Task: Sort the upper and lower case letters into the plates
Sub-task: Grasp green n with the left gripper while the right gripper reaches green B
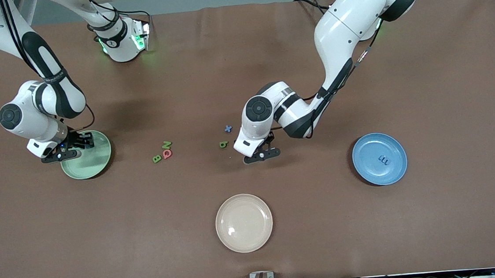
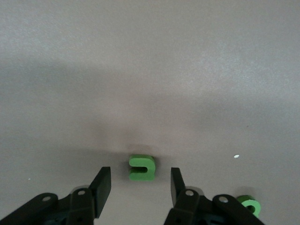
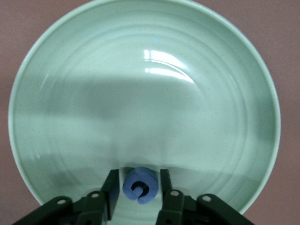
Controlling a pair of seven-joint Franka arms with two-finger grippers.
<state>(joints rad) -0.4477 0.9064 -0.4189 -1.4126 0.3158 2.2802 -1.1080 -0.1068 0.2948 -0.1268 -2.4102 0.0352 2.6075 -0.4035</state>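
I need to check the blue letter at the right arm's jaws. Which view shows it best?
The right wrist view: the blue letter sits between the jaws over the mint green plate. The front view hides it; the left wrist view misses it.

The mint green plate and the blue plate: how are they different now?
The mint green plate lies toward the right arm's end, under the right gripper; the blue plate lies toward the left arm's end with no gripper over it. The blue plate holds a small blue letter. Both are round and shallow.

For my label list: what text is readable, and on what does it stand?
"N": green N, table.
"B": green B, table.
"Q": red Q, table.
"b": green b, table.
"x": blue x, table.
"m": blue m, in blue plate.
Right arm's band: too small.
Wrist views' blue letter, green letter: unclear.
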